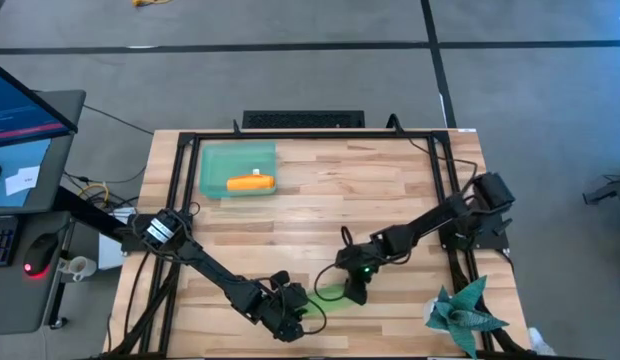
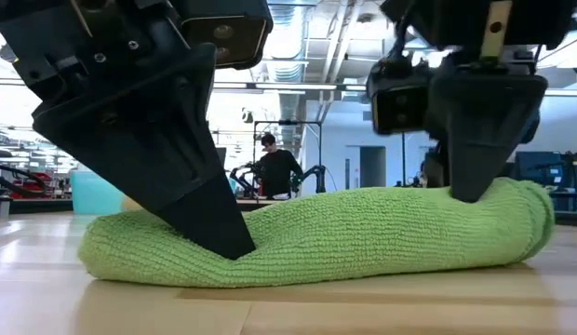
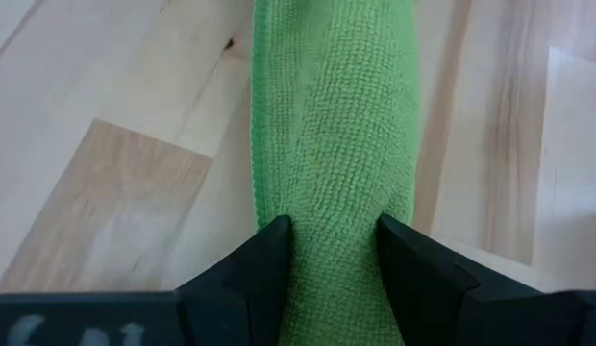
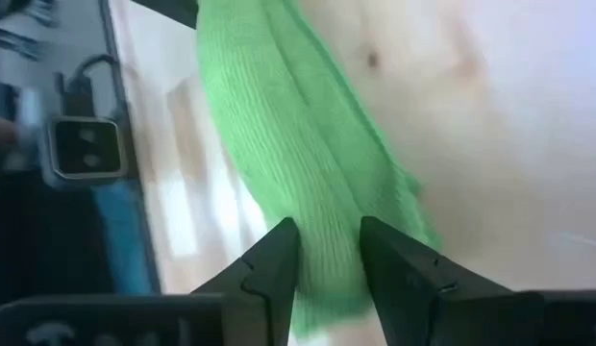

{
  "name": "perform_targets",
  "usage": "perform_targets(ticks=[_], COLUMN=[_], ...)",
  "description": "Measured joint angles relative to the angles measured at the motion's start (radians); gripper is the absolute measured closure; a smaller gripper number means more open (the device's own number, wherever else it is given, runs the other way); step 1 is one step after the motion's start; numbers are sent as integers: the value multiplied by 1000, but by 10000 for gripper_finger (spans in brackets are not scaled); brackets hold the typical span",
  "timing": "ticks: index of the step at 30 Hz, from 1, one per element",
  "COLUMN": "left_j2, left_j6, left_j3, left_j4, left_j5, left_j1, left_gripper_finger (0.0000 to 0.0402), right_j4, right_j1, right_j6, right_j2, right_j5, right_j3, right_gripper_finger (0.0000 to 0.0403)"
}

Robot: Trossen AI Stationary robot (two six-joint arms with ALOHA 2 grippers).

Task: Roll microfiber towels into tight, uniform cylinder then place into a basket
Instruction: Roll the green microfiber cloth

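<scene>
I see even, bright overhead light on the worktop (image 1: 390, 190); my right wrist view is motion-blurred, with glare washing out the wood

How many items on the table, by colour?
Green: 1, rolled green towel
Orange: 1, rolled orange towel in the basket
Teal: 2, basket and spiky star-shaped object
Total: 4

The dark left arm is stretched diagonally across the table's near side, its two-finger left gripper (image 1: 293, 312) lowered to the tabletop. Its fingers (image 3: 260, 258) are closed against a rolled lime-green microfiber towel (image 3: 336, 144). The dark right arm is bent inward; the right gripper (image 1: 354, 291) is pinched on the same roll's other end.
</scene>
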Motion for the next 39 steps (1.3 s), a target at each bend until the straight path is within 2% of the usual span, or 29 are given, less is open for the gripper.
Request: perform_targets(ticks=[6, 10, 14, 17, 21, 27, 36, 39], left_j2=[0, 0, 0, 0, 0, 1, 1, 1], left_j6=[-2, -3, -3, -3, -3, -4, -6, -7], left_j3=[0, 0, 0, 0, 0, -1, -1, -1], left_j4=[1, 1, 4, 4, 5, 9, 10, 11], left_j5=[-3, -5, -9, -10, -12, -17, -18, -18], left_j1=[1, 2, 2, 2, 2, 2, 2, 3], left_gripper_finger=[253, 253, 253, 253, 253, 253, 253, 253], right_j4=[-199, -258, -196, -22, 189, 259, 307, 294], right_j1=[1, 2, 62, 145, 234, 286, 268, 256], right_j6=[-187, -322, -482, -510, -554, -564, -534, -485], right_j2=[-152, -263, -355, -372, -321, -192, -57, -36], right_j5=[140, 198, 220, 285, 380, 506, 535, 533], right_j3=[0, 0, -25, -72, -110, -112, -111, -110], right_gripper_finger=[264, 264, 266, 265, 264, 284, 389, 391])
